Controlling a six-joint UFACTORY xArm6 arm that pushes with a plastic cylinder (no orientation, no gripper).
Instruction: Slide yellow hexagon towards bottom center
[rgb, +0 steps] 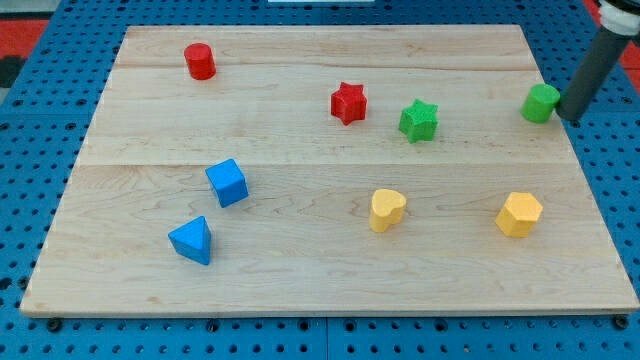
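The yellow hexagon (519, 214) lies on the wooden board (320, 270) at the lower right. My tip (572, 117) is at the board's right edge, well above the hexagon. It stands just right of a green cylinder-like block (540, 103), close to or touching it. The rod rises toward the view's top right corner.
A yellow heart-like block (387, 210) lies at lower centre. A green star (419, 121) and a red star (348, 102) sit at upper centre. A red cylinder (200, 61) is at the upper left. A blue cube (227, 182) and a blue triangular block (192, 240) are at the lower left.
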